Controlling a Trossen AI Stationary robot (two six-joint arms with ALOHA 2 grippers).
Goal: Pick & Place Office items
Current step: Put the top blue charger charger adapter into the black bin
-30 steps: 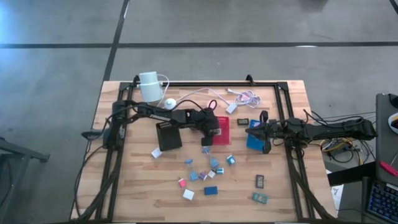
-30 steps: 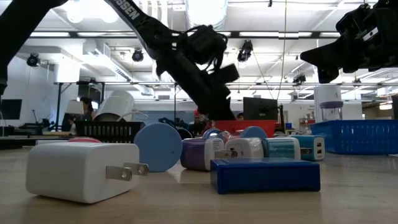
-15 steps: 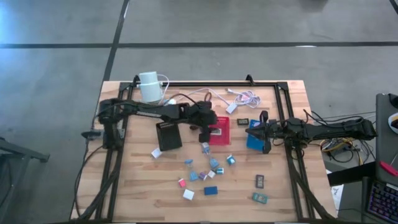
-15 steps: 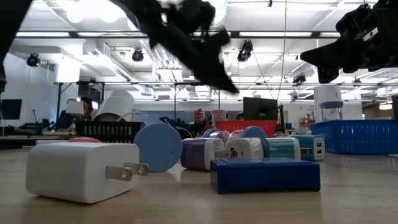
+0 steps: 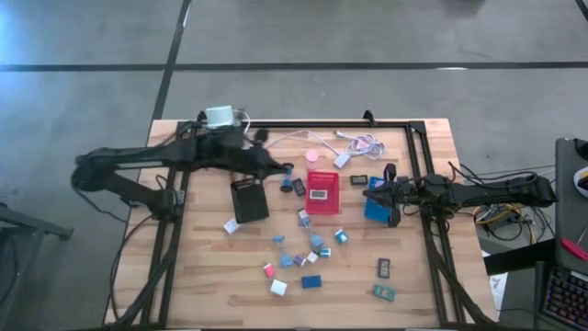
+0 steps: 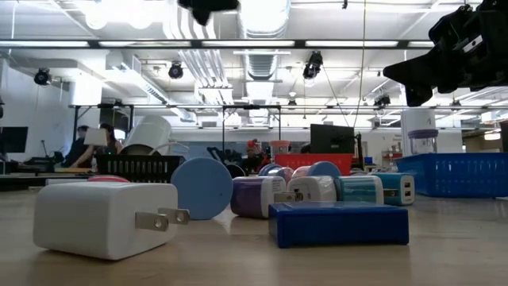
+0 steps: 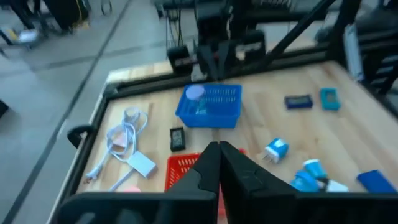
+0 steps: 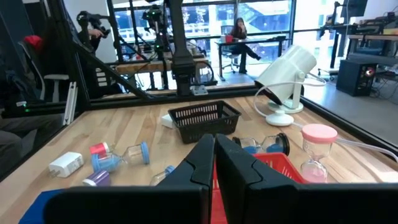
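The office items lie loose on the wooden table: small white, blue, pink and purple pieces [image 5: 303,250], seen close in the low view as a white plug block [image 6: 103,218] and a blue block [image 6: 337,224], plus small dark digital timers. My left gripper [image 5: 287,171] [image 7: 219,155] is shut and empty, raised above the table just left of the red tray [image 5: 322,193]. My right gripper [image 5: 386,196] [image 8: 214,146] hangs shut and empty over the blue tray [image 5: 372,211].
A black tray [image 5: 248,199] lies left of the red one. A white cylinder device [image 5: 220,117] and a white cable [image 5: 360,142] sit at the far edge, with a pink piece [image 5: 312,156] close by. A black frame runs around the table [image 5: 432,184].
My left gripper has risen from the red tray's near left corner and drawn back toward the table's left and far side. In the low view it has climbed almost out of the top of the picture. A small white piece now shows inside the red tray.
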